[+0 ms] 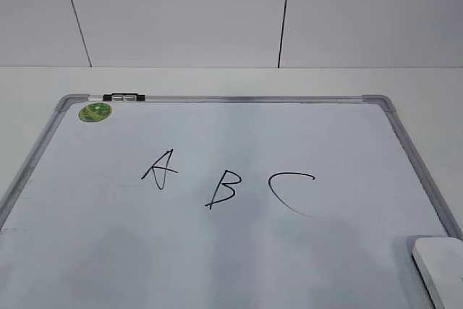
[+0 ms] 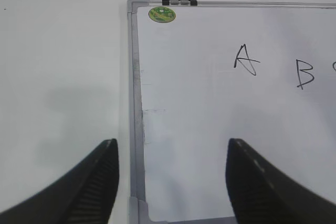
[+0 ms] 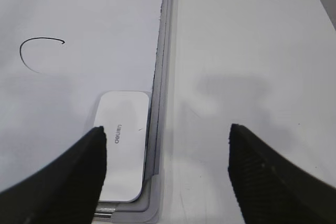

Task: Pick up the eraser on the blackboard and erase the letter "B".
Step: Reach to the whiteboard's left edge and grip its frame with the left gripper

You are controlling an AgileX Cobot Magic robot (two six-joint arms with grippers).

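The blackboard (image 1: pixel 239 265) is a white dry-erase board with a grey frame, lying flat. The black letter "B" (image 1: pixel 221 189) stands at its middle, between an "A" (image 1: pixel 160 168) and a "C" (image 1: pixel 289 189). The "B" also shows in the left wrist view (image 2: pixel 305 73). The white eraser (image 1: pixel 443 265) lies on the board's near right corner, and shows in the right wrist view (image 3: pixel 124 142). My right gripper (image 3: pixel 166 140) is open above that corner, its left finger over the eraser's left edge. My left gripper (image 2: pixel 170 153) is open and empty over the board's near left frame.
A black-and-silver clip (image 1: pixel 124 97) sits on the board's far frame beside a round green sticker (image 1: pixel 95 112). White table (image 3: pixel 252 51) surrounds the board on both sides. A white panelled wall stands behind.
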